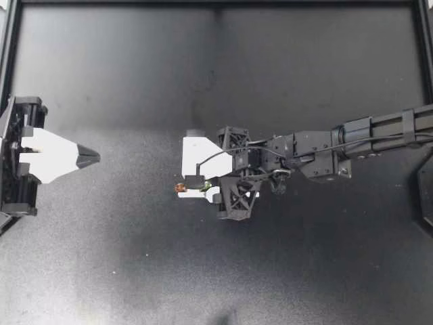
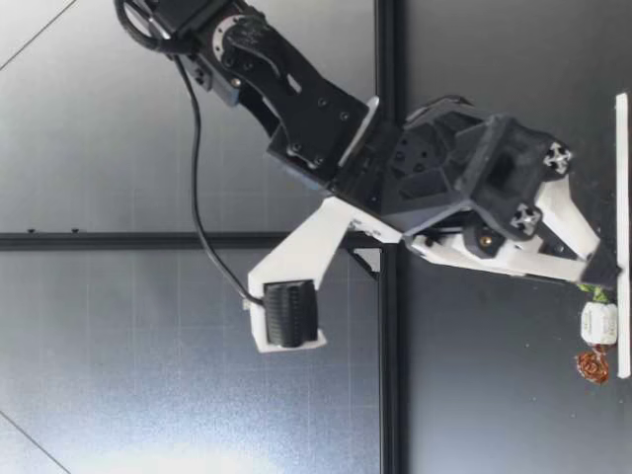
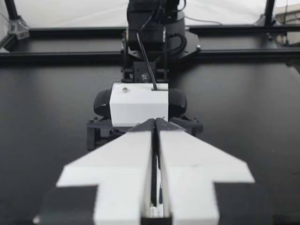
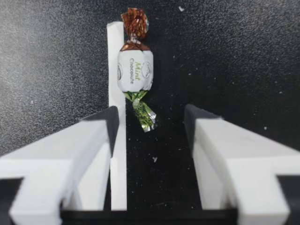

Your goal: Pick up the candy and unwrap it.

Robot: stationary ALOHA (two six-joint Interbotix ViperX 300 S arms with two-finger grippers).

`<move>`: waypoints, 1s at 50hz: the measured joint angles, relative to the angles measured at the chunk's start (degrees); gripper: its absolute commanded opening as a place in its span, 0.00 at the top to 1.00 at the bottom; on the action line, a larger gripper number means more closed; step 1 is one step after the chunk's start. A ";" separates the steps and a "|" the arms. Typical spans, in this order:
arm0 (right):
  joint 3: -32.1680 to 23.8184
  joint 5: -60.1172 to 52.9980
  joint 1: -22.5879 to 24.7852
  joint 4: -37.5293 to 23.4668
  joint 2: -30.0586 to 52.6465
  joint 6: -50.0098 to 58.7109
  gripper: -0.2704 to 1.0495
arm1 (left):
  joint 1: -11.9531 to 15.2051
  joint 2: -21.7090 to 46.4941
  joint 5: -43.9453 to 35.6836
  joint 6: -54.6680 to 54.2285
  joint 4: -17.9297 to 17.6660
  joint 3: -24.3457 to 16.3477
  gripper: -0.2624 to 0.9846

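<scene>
Because not yet gripping candy (image 1: pixel 191 188), sets right gripper (image 1: pixel 192 161) low beside it, fingers spread to straddle; parks left gripper (image 1: pixel 93 158) closed far left until unwrapping.

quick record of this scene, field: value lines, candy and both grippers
candy: wrapped, both ends twisted, lying on the black table beside a white strip
right gripper: open, down at the table, candy just ahead of its fingertips, not gripped
left gripper: shut, holding nothing, at the table's left side, far from the candy
task state: candy not picked up, wrapper on
</scene>
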 measured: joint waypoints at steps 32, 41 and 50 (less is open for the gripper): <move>-0.62 1.58 0.79 0.00 -0.62 0.18 0.93 | 0.53 0.35 0.00 0.09 0.00 0.00 0.89; 0.62 4.48 0.79 -0.09 -7.82 0.00 0.93 | 1.93 2.11 -0.35 1.41 0.00 -0.18 0.85; 1.41 10.28 0.79 -1.76 -16.26 -1.05 0.93 | 2.29 5.89 -2.99 1.76 0.00 -1.93 0.77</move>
